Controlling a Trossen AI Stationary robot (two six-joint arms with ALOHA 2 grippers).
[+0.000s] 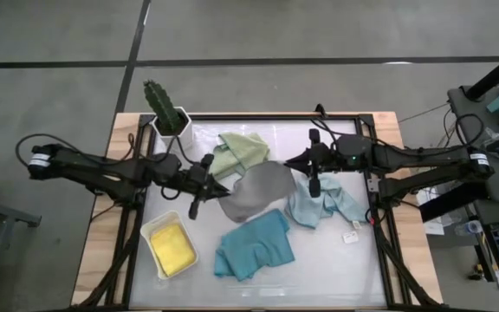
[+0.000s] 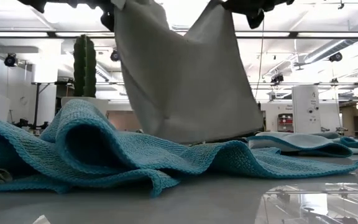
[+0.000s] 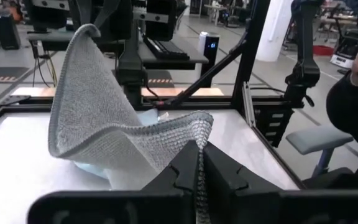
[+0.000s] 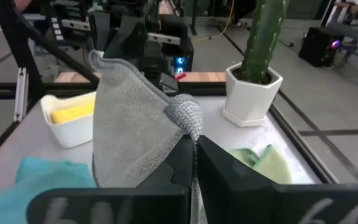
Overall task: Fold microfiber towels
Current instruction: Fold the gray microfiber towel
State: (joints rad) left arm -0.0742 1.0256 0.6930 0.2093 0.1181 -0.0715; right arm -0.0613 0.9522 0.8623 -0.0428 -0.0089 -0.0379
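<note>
A grey towel [image 1: 258,192] hangs spread between my two grippers over the middle of the table. My left gripper [image 1: 214,178] is shut on one upper corner and my right gripper [image 1: 295,162] on the other. In the low view the grey towel [image 2: 185,81] hangs as a sheet, and the teal towel [image 2: 104,155] hides its lower edge. The teal towel [image 1: 255,244] lies crumpled at the near side. A sage green towel [image 1: 241,152] lies at the far side, a pale blue one [image 1: 323,204] to the right. A yellow towel [image 1: 171,248] lies in the white tray [image 1: 150,232]. My left gripper pinches a corner of the grey towel [image 3: 199,127] between its two fingers, coming level from the table's left. The cloth runs off from the corner in a sagging curve and hangs below. My right gripper pinches the other upper corner [image 4: 185,114], bunched between its two fingers, coming level from the table's right. The towel hangs down from the corner; I cannot tell whether its lower edge touches the table.
A cactus in a white pot [image 1: 170,114] stands at the far left of the table. A small white tag [image 1: 351,236] lies near the right frame rail. Black frame rails [image 1: 379,199] run along the table's sides. A person's sleeve [image 3: 353,99] shows beyond the table.
</note>
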